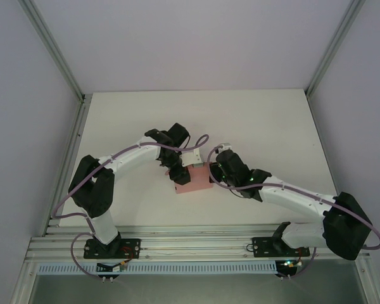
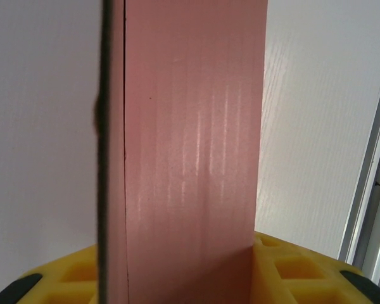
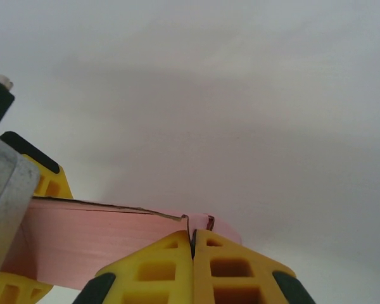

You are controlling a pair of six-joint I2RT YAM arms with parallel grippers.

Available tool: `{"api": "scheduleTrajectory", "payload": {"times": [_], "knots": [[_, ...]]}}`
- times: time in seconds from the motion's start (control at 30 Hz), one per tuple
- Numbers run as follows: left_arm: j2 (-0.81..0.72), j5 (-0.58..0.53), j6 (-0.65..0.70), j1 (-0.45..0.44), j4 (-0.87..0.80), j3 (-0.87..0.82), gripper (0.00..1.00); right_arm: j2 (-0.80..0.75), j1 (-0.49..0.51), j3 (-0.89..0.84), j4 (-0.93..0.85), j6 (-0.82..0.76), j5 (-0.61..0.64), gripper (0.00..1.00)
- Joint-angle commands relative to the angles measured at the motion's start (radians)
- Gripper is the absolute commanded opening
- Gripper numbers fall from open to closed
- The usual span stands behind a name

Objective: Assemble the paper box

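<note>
White worktop [image 1: 253,126] under both arms. Top view: pink box [image 1: 193,180] sits mid-worktop between the two arms, with the left end effector [image 1: 177,172] at its left edge and the right end effector [image 1: 210,172] at its right edge. Left wrist: a box [image 2: 190,158] panel stands upright between the yellow fingers [image 2: 291,272], and the left end effector [image 2: 177,282] is opening around it. Right wrist: the right end effector [image 3: 193,253] is clenched, tips together, pinching a thin card edge of the box [image 3: 101,237], which extends leftward.
</note>
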Motion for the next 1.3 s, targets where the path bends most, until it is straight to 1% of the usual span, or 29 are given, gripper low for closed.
{"api": "scheduleTrajectory", "payload": {"times": [0.0, 0.07, 0.17, 0.3, 0.4, 0.43, 0.47, 0.5, 0.53, 0.57, 0.6, 0.8, 0.93, 1.03, 1.13, 1.17, 1.2, 1.27], "knots": [[0.004, 0.002, -0.012, -0.007, 0.129, 0.006, 0.4, 0.006, 0.06, -0.084, 0.027, -0.028, -0.157, 0.0], [0.003, 0.0, -0.017, -0.009, 0.127, 0.007, 0.4, 0.004, 0.064, -0.112, 0.052, -0.025, -0.145, 0.0], [0.0, -0.002, -0.031, -0.01, 0.129, 0.016, 0.43, 0.012, 0.066, -0.108, 0.033, -0.032, -0.114, 0.0], [-0.011, -0.01, -0.054, -0.01, 0.13, 0.04, 0.52, 0.003, 0.072, -0.086, 0.014, -0.033, -0.084, 0.0], [-0.025, -0.019, -0.075, -0.013, 0.135, 0.053, 0.67, -0.017, 0.076, -0.072, -0.003, -0.025, -0.059, 0.0], [-0.033, -0.02, -0.08, -0.014, 0.14, 0.053, 0.74, -0.021, 0.076, -0.071, -0.008, -0.024, -0.052, 0.0], [-0.042, -0.025, -0.09, -0.015, 0.154, 0.05, 0.8, -0.022, 0.076, -0.07, -0.013, -0.02, -0.042, 0.0], [-0.05, -0.03, -0.099, -0.015, 0.164, 0.046, 0.82, -0.022, 0.079, -0.07, -0.016, -0.021, -0.034, 0.0], [-0.06, -0.032, -0.108, -0.016, 0.171, 0.044, 0.86, -0.023, 0.083, -0.07, -0.02, -0.019, -0.022, 0.0], [-0.071, -0.036, -0.12, -0.016, 0.18, 0.044, 0.94, -0.023, 0.087, -0.07, -0.025, -0.017, -0.008, 0.0], [-0.086, -0.042, -0.136, -0.016, 0.185, 0.043, 1.0, -0.022, 0.095, -0.068, -0.028, -0.024, 0.008, 0.0], [-0.218, -0.092, -0.22, -0.024, 0.221, 0.008, 1.0, -0.01, 0.136, -0.033, -0.057, -0.032, 0.101, 0.0], [-0.358, -0.15, -0.274, -0.024, 0.27, -0.093, 1.0, -0.026, 0.145, -0.027, -0.052, -0.027, 0.141, 0.0], [-0.478, -0.241, -0.356, -0.024, 0.323, -0.19, 1.0, -0.034, 0.145, -0.017, -0.07, -0.019, 0.163, 0.0], [-0.563, -0.371, -0.482, -0.025, 0.317, -0.26, 1.0, -0.034, 0.145, -0.004, -0.102, -0.008, 0.201, 0.0], [-0.584, -0.406, -0.53, -0.026, 0.309, -0.283, 0.95, -0.03, 0.145, 0.001, -0.115, 0.0, 0.217, 0.0], [-0.596, -0.413, -0.559, -0.027, 0.299, -0.302, 0.89, -0.028, 0.145, 0.008, -0.135, 0.017, 0.237, 0.0], [-0.617, -0.382, -0.58, -0.035, 0.305, -0.347, 0.83, -0.023, 0.146, 0.03, -0.174, 0.035, 0.26, 0.0]]}}
